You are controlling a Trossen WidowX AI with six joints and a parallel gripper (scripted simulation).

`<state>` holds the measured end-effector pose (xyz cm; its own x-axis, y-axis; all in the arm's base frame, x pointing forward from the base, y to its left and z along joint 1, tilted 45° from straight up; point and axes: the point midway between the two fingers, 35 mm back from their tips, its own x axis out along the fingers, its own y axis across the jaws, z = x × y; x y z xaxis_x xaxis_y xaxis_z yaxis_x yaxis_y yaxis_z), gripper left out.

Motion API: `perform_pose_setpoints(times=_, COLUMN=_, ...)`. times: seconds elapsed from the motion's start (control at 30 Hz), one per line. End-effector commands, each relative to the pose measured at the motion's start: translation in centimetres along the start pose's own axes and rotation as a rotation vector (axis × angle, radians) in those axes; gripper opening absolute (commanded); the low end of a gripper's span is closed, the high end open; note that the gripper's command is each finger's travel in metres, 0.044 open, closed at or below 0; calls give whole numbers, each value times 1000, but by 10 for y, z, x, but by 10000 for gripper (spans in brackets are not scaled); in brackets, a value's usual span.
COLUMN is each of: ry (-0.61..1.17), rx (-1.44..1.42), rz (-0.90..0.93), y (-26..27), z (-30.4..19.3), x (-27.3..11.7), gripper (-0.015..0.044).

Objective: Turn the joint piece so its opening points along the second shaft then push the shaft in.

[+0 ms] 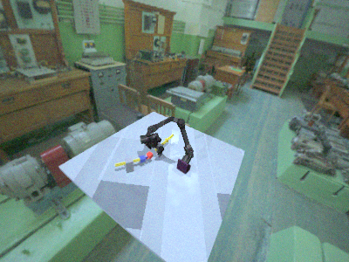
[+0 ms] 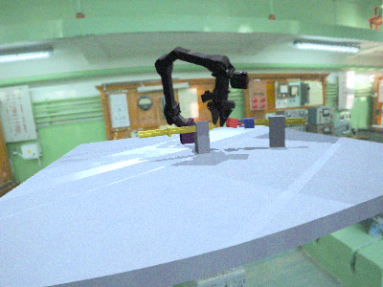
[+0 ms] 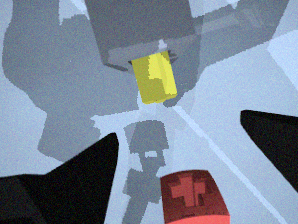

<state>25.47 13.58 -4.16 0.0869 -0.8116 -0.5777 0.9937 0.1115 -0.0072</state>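
Note:
The red joint piece (image 1: 149,155) (image 2: 232,122) (image 3: 192,195) sits on the blue hinge part (image 1: 142,159) (image 2: 249,122) at the end of the fixed yellow shaft (image 1: 119,164) (image 2: 295,121). Its dark face with a cross-shaped opening faces roughly toward the second yellow shaft (image 1: 167,140) (image 2: 155,132) (image 3: 155,79); exact alignment is hard to tell. A gap separates the shaft's end from the joint piece. My gripper (image 1: 160,153) (image 2: 223,124) (image 3: 177,127) is open and empty, above the gap; the red piece shows between and below its fingers in the wrist view.
The fixed shaft's grey block (image 1: 129,166) (image 2: 277,131) and the second shaft's grey block (image 2: 202,137) (image 3: 145,25) stand on the table (image 1: 192,218) (image 2: 144,230). The arm's purple base (image 1: 183,165) (image 2: 187,138) is beside the second shaft.

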Motion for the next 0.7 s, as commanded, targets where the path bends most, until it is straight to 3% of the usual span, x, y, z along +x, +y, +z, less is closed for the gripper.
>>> perform_pose_setpoints(times=0.0, ry=5, rx=5, rz=-5, y=1, z=-17, x=-3, gripper=440)
perform_pose_setpoints(times=0.27, ry=6, rx=6, rz=-4, y=-1, z=-48, x=-6, gripper=440)
perform_pose_setpoints(times=0.67, ry=6, rx=6, rz=-4, y=0, z=-50, x=7, gripper=440)
